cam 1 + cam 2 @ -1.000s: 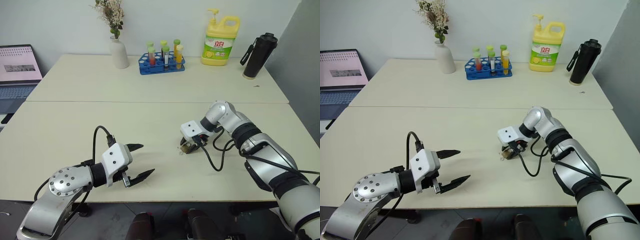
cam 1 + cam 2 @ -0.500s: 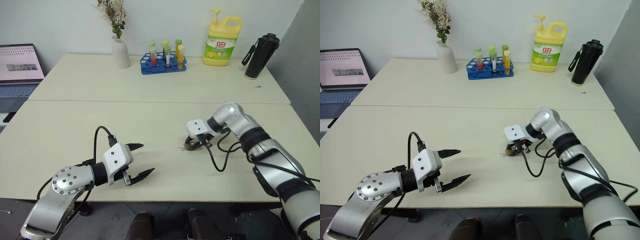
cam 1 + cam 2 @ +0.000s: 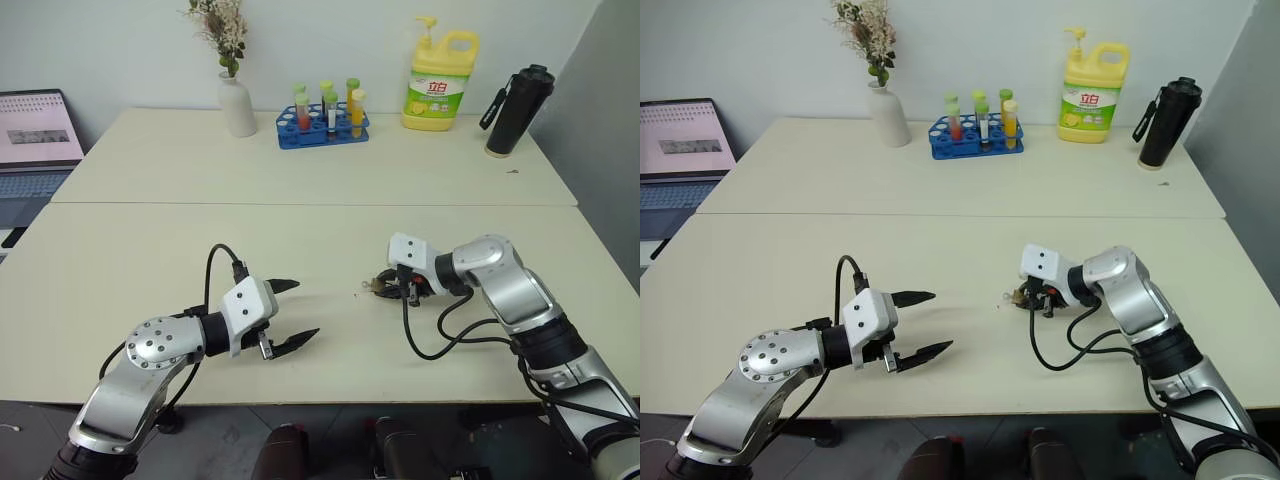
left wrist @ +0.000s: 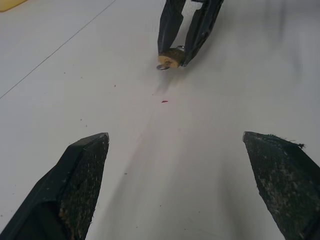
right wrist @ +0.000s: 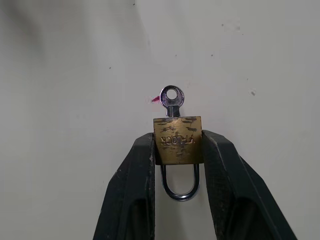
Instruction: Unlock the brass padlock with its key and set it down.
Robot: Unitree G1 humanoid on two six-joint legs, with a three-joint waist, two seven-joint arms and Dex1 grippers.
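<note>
The brass padlock [image 5: 178,141] is clamped by its sides between the two fingers of my right gripper [image 5: 178,145], which is shut on it. The key [image 5: 171,98] sticks out of the padlock's far end, its round bow pointing away from the wrist. The silvery shackle loop [image 5: 180,186] lies back between the fingers and looks closed. This gripper [image 3: 385,288] hangs low over the middle of the near table, pointing left. My left gripper [image 3: 305,308] is open and empty, a hand's width to the left, aimed at the padlock [image 4: 170,56].
On the far table stand a white vase [image 3: 238,104], a blue test-tube rack [image 3: 323,124], a yellow detergent bottle [image 3: 441,82] and a black flask [image 3: 515,97]. A laptop [image 3: 35,140] sits at far left. A tiny red speck [image 4: 164,101] marks the tabletop between the grippers.
My right arm has dropped its elbow and rolled its wrist, so the gripper with the padlock now points left, toward the left gripper. The left gripper has edged slightly toward it, still open.
</note>
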